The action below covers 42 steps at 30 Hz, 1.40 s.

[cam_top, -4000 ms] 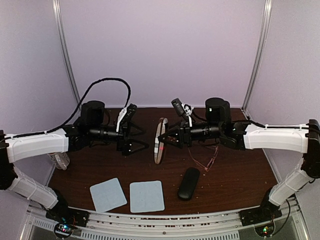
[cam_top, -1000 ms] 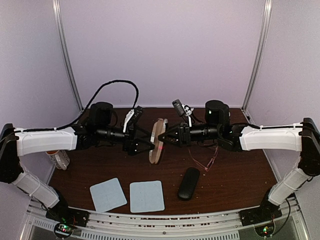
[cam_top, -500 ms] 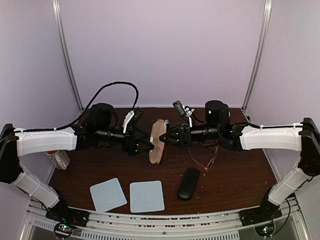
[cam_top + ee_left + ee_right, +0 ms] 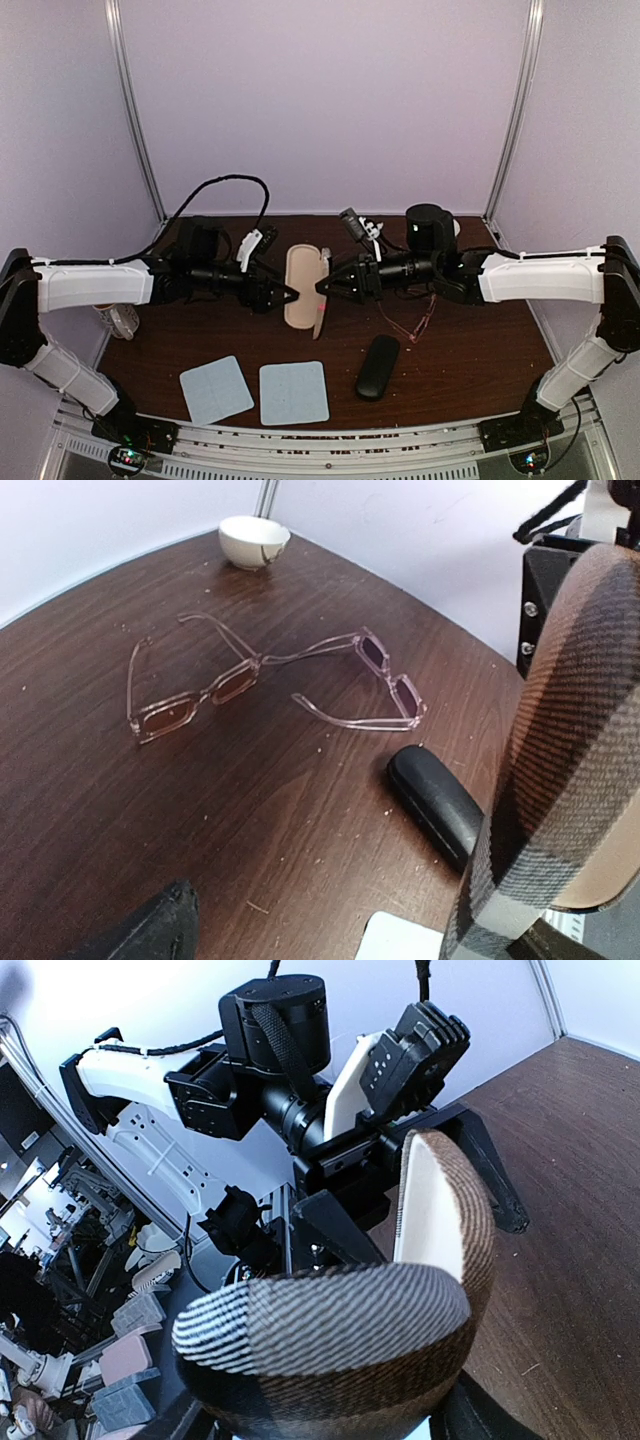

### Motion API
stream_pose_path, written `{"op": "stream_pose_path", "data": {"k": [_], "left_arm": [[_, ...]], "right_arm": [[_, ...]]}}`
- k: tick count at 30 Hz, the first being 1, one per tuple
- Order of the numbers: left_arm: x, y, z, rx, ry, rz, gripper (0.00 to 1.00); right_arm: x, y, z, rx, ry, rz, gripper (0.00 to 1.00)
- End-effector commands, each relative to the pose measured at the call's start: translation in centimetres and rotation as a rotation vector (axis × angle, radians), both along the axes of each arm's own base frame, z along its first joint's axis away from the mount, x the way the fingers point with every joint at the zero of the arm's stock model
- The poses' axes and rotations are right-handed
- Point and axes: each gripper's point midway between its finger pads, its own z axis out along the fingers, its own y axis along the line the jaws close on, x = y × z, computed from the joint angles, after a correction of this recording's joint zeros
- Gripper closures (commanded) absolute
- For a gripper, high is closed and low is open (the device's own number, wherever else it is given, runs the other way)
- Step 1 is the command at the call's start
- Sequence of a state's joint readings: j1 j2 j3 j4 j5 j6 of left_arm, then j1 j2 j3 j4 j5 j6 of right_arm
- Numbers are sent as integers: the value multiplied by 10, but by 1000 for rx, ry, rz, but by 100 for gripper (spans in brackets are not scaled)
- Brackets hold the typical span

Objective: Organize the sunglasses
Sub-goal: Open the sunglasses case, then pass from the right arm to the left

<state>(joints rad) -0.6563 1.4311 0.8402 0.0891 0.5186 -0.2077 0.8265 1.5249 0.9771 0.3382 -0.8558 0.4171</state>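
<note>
Two pairs of sunglasses with thin reddish frames lie touching each other on the dark wooden table (image 4: 80,780): one pair (image 4: 190,697) to the left, the other pair (image 4: 388,676) to the right. In the top view they show as faint wire (image 4: 412,322) under the right arm. My right gripper (image 4: 325,287) is shut on a brown plaid case (image 4: 340,1345), held above the table with its lid swung open and its cream lining (image 4: 303,283) showing. My left gripper (image 4: 283,295) is open at the case's left edge, one finger (image 4: 150,932) far from the case (image 4: 570,750).
A black oblong case (image 4: 377,366) lies near the front, right of centre. Two pale blue cloths (image 4: 215,388) (image 4: 293,392) sit at the front edge. A white bowl (image 4: 254,540) stands at the back. A clear object (image 4: 120,318) sits under the left arm.
The brown case, edge-on a second ago, now lies open and shows its cream inside. The left gripper has drawn back a little to the left and down.
</note>
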Motion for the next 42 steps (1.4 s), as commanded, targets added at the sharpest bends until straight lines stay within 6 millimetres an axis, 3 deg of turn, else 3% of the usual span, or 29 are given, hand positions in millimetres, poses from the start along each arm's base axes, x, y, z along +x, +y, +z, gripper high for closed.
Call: {"op": "stream_pose_path", "data": {"k": [1,7,19,28,42], "left_arm": [[34,31,-14,116,-74,190,4],[33,31,-14,124,-77,185,5],[-1,25,26,-7,-116,50,5],[-10,19,37,-77,-88,17,7],[-12,14,33,-110,-49,10,12]], "right_arm": [[-49,1,54,143,-78,227,90],[-46,3,50,134,-74,212,90],[-17,7,39,68,-92,93,89],[-22,13,44,110,-58,128,89],[-28,30,48,142,-37,171,88]]}}
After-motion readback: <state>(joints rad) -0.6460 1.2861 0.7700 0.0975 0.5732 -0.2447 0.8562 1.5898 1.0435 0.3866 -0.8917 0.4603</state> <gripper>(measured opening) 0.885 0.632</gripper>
